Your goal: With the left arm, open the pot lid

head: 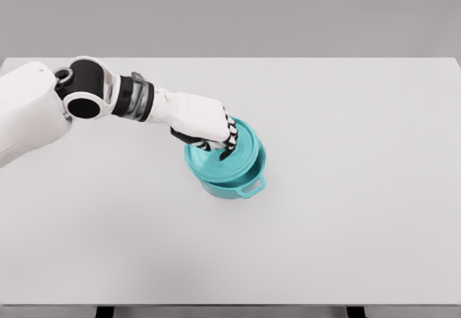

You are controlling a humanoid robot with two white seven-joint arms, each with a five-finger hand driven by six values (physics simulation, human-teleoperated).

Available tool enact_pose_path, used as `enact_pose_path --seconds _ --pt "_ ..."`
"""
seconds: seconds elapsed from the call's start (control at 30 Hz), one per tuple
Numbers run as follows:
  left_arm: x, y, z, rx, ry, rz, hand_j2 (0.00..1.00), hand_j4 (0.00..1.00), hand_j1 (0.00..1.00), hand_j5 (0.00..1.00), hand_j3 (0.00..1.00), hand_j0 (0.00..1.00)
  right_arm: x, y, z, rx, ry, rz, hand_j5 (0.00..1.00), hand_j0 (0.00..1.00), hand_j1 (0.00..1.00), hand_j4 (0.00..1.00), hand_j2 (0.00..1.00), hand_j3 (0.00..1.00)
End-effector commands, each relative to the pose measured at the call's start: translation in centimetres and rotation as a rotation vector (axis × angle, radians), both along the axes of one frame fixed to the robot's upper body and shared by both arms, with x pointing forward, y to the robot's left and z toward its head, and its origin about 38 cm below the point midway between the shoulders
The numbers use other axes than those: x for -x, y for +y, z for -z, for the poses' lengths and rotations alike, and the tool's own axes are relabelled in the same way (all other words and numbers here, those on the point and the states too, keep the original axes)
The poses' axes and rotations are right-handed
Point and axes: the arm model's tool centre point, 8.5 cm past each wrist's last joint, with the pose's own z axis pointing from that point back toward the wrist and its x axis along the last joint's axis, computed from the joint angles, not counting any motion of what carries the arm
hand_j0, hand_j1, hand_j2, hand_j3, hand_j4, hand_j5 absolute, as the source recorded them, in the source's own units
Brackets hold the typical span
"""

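Teal pot [232, 182] is seen mid-table [346, 224], its lid [234, 158] gripped from above by the left hand [205, 123], fingers curled around it. Lid appears tilted, partly raised; full removal judged still pending. Right arm not seen.

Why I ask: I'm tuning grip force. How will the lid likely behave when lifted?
The lid looks stiff and smooth, so it may slip in the left hand. It already sits tilted on the pot, so it could slide off sideways.
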Motion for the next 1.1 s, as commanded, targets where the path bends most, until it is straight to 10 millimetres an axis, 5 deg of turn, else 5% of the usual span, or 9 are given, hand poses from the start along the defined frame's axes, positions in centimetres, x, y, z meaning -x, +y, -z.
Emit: enact_pose_path --seconds 0.0,0.3,0.47,0.53,0.6,0.8,0.93,1.0,1.07 --pt "-0.2 1.7 -0.7 0.001 -0.013 -0.033 0.40 0.40 0.40 0.40 0.40 0.40 0.0 0.0 0.0 0.001 0.000 0.000 1.00 1.00 1.00 1.00 1.00 1.00" --pt "-0.1 15.0 -3.3 -0.111 -0.083 -0.279 0.40 0.40 0.40 0.40 0.40 0.40 0.0 0.0 0.0 0.001 0.000 0.000 1.00 1.00 1.00 1.00 1.00 1.00" --pt "0.1 15.4 -2.1 -0.129 -0.065 -0.286 0.51 0.51 0.51 0.51 0.51 0.51 0.0 0.0 0.0 0.001 0.000 0.000 1.00 1.00 1.00 1.00 1.00 1.00" --pt "0.0 15.3 -2.1 -0.126 -0.063 -0.286 0.82 0.82 0.82 0.82 0.82 0.82 0.0 0.0 0.0 -0.001 0.000 0.000 1.00 1.00 1.00 1.00 1.00 1.00" --pt "0.0 15.3 -1.8 -0.124 -0.057 -0.287 1.00 1.00 1.00 1.00 1.00 1.00 0.0 0.0 0.0 -0.001 0.000 0.000 1.00 1.00 1.00 1.00 1.00 1.00" --pt "-0.1 15.9 -1.5 -0.124 -0.041 -0.307 1.00 1.00 1.00 1.00 1.00 1.00 0.0 0.0 0.0 0.001 0.000 0.000 1.00 1.00 1.00 1.00 1.00 1.00" --pt "-3.3 26.6 -1.8 -0.054 0.026 -0.667 1.00 1.00 1.00 1.00 1.00 1.00 0.0 0.0 0.0 0.001 0.000 0.000 1.00 1.00 1.00 1.00 1.00 1.00" --pt "-3.4 28.6 -1.1 -0.056 0.045 -0.732 1.00 1.00 1.00 1.00 1.00 1.00 0.0 0.0 0.0 -0.001 0.000 0.000 1.00 1.00 1.00 1.00 1.00 1.00" --pt "-3.4 28.5 -0.7 -0.056 0.053 -0.730 1.00 1.00 1.00 1.00 1.00 1.00 0.0 0.0 0.0 -0.001 0.000 0.000 1.00 1.00 1.00 1.00 1.00 1.00"
